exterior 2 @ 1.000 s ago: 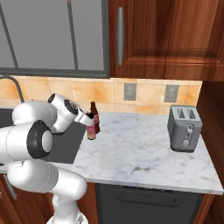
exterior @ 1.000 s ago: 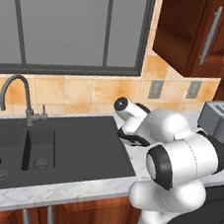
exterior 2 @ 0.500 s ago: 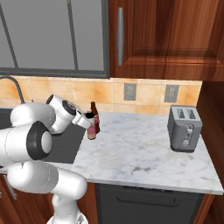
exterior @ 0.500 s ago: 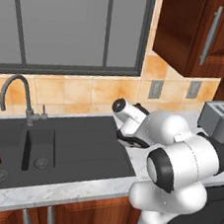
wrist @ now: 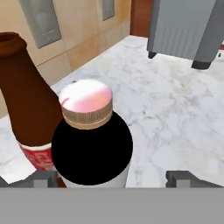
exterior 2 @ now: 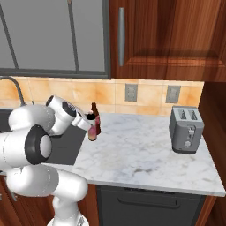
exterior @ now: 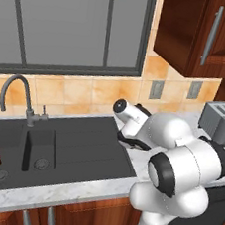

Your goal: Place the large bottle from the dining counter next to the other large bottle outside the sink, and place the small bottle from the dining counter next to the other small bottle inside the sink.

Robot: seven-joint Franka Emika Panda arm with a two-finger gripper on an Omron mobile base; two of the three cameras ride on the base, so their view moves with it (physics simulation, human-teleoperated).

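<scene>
Hand view: end effector (wrist: 111, 177) released, fingertips still around the large bottle (wrist: 92, 144). Rigid, smooth, likely top-heavy; regrasp mid-body, beside the other large bottle (wrist: 26, 109).

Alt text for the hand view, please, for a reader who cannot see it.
Close up, the large bottle, black-shouldered with a pale cap, stands on the marble counter between the open gripper's fingers. A brown red-labelled bottle stands just beside it, and a grey toaster sits further back.
</scene>
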